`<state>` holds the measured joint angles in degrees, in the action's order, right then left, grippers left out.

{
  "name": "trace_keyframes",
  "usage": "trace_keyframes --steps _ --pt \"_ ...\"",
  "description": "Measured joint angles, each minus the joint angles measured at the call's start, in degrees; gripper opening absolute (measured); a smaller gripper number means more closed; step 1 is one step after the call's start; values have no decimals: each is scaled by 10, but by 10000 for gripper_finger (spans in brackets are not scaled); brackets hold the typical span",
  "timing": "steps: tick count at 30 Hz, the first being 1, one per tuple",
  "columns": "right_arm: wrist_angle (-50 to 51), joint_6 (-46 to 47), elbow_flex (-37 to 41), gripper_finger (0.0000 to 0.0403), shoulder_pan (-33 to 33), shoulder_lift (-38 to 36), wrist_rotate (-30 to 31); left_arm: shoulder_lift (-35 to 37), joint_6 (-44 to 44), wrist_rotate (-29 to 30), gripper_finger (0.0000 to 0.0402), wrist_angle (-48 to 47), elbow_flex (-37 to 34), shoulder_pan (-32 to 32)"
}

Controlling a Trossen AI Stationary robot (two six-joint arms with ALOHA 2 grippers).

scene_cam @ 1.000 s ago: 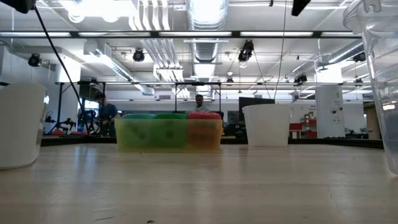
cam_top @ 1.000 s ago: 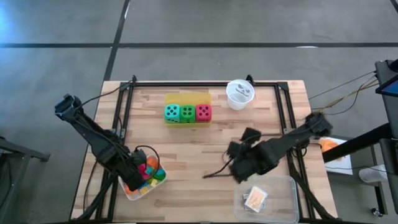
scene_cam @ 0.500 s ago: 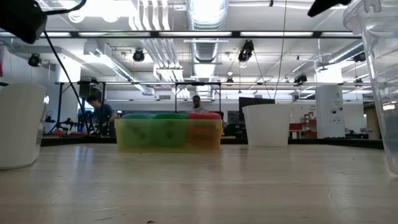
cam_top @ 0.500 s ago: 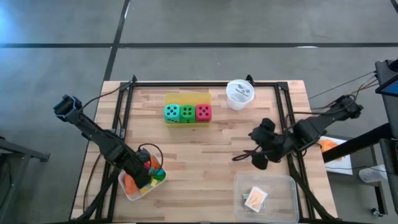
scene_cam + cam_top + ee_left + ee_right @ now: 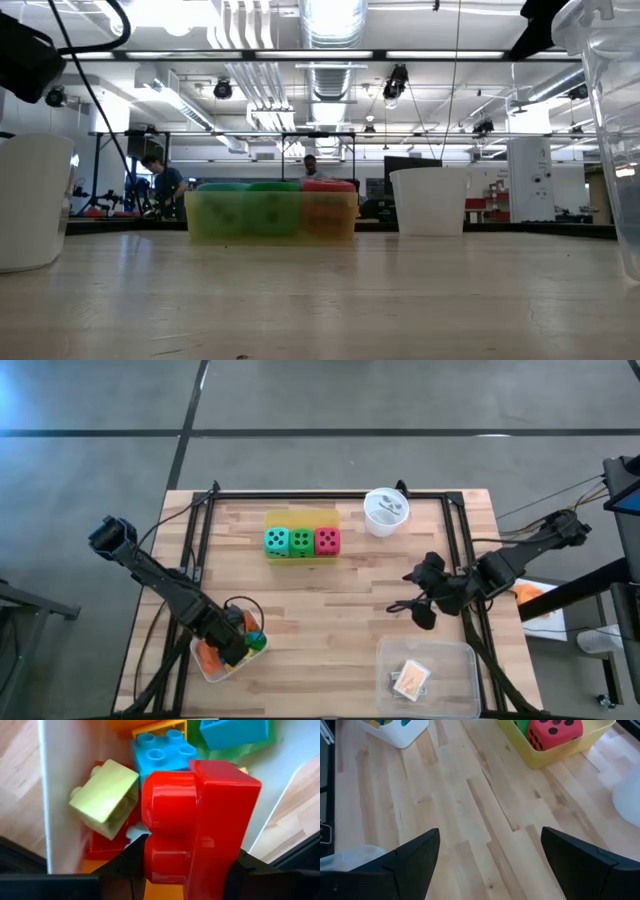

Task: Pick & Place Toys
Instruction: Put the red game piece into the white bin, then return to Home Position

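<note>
Our left claw [image 5: 232, 643] has dropped into the white tray [image 5: 208, 668] at lower left, clamped on a red block [image 5: 200, 825], while our right claw [image 5: 422, 598] has pulled back, spread wide and empty.

I see a glossy red block [image 5: 200, 825] filling my left wrist view, with a pale yellow-green block [image 5: 105, 797], a light blue studded block [image 5: 162, 752] and a darker blue one [image 5: 232, 732] behind it in the white tray [image 5: 75, 780]. From above, the yellow tray [image 5: 300, 518] shows a teal die [image 5: 276, 541], a green die [image 5: 301, 542] and a red die [image 5: 327, 540], all black-dotted, on pale striped wood [image 5: 330, 600].
</note>
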<state>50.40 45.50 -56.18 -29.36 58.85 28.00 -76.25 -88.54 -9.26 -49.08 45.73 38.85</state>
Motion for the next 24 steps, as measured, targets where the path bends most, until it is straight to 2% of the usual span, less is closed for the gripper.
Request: trace_keyframes --steps 12,19,24 --pt "-2 -8 -8 342 0 5 -2 0 -15 -12 161 6 0 0" --pt "-2 -17 -17 342 0 5 -1 0 -35 -61 274 9 0 0" --pt "-1 -20 -17 342 0 6 -1 3 -48 -67 311 8 1 0"
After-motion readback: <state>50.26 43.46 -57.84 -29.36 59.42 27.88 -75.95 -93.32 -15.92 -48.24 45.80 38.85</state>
